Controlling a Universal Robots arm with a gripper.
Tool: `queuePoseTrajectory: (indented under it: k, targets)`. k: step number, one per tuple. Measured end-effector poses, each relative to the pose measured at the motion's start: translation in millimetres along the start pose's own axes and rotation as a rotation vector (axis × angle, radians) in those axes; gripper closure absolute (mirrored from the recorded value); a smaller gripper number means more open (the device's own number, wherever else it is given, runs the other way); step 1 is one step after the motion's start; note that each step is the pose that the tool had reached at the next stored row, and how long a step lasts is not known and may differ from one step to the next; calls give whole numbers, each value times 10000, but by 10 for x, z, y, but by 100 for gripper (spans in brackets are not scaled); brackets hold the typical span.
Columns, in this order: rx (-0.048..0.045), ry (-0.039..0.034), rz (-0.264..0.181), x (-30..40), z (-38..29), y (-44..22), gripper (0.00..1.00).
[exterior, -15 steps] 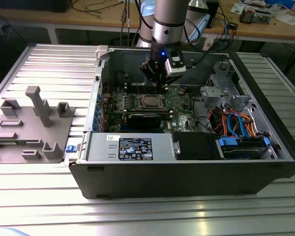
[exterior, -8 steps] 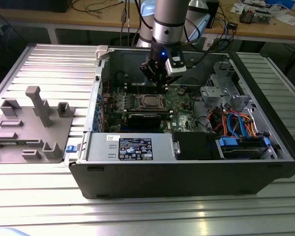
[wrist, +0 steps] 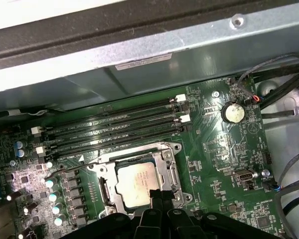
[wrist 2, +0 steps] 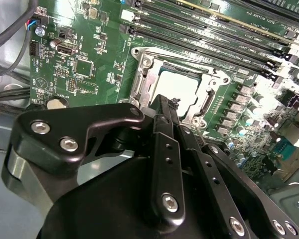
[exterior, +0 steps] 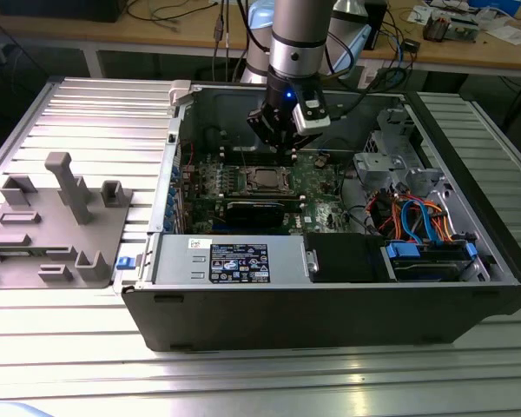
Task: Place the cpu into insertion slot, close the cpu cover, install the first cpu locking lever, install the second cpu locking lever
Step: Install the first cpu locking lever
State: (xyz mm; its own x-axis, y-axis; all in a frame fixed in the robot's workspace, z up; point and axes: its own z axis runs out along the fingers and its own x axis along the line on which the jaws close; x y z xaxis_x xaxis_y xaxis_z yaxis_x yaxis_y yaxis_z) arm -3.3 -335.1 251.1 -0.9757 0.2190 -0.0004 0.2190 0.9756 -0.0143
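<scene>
**Chip seated, cover down**

The cpu [wrist: 137, 183] lies in the insertion slot [wrist: 105, 190], framed by the cpu cover [wrist: 168, 172]. Above it hangs the pincer [wrist 2: 165, 107], fingers pressed together, holding nothing. To my eye, a lever wants a slow, square push.

Matt black metal pincer [wrist 2: 162, 107]; cpu [wrist: 137, 184] top of dull silvery metal

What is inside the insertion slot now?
The cpu lies inside the insertion slot, with the cpu cover framing it. The gripper hides the cpu's near edge; the contacts beneath cannot be seen.
</scene>
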Motion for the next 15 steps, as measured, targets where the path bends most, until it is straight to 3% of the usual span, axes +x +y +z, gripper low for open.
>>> queuePoseTrajectory:
  k: [4,10,15]
  targets:
    - [-3,-1,-85,0,0,0,89]
    - [-283,62,-106,0,2,0,89]
    - [-302,65,-204,0,2,0,89]
